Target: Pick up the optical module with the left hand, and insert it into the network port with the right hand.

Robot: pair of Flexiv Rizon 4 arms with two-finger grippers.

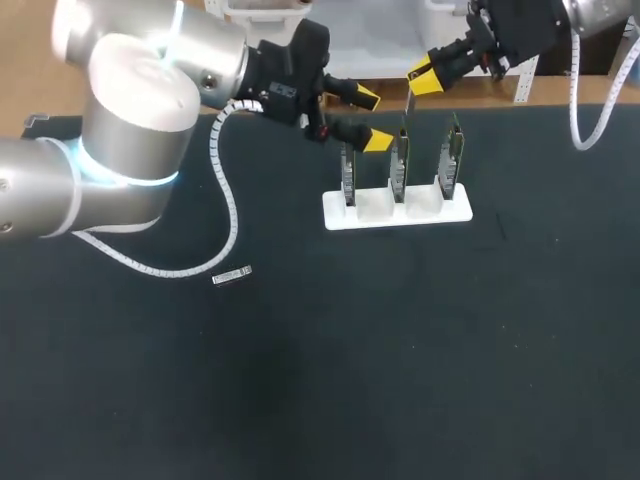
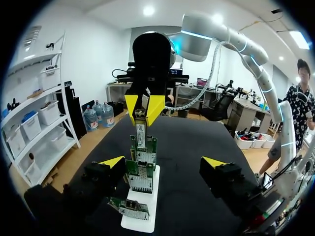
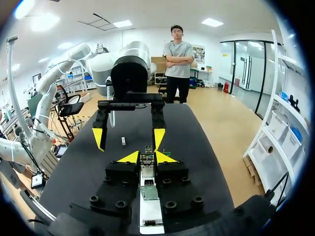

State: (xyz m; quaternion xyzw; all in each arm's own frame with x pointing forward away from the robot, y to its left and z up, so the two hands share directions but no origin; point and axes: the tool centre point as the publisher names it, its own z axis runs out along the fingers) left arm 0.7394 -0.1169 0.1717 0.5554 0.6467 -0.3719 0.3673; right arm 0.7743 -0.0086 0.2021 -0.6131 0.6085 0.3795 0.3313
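Observation:
My right gripper [image 1: 424,79] hangs above the middle card of the rack, shut on a thin silvery optical module [image 1: 408,102] that points down at the card. In the right wrist view the module [image 3: 146,158] sits pinched between that gripper's [image 3: 146,157] yellow tips. My left gripper [image 1: 371,118] stands open and empty beside the left card. In the left wrist view its [image 2: 163,162] fingers straddle the white rack [image 2: 147,223], and facing it the right gripper [image 2: 144,105] holds the module [image 2: 141,133] over the green network cards [image 2: 140,169].
The white rack [image 1: 397,212] holds three upright network cards near the table's far middle. A small silvery oblong piece [image 1: 232,275] lies loose on the black mat at the left, under the left arm's white cable [image 1: 225,190].

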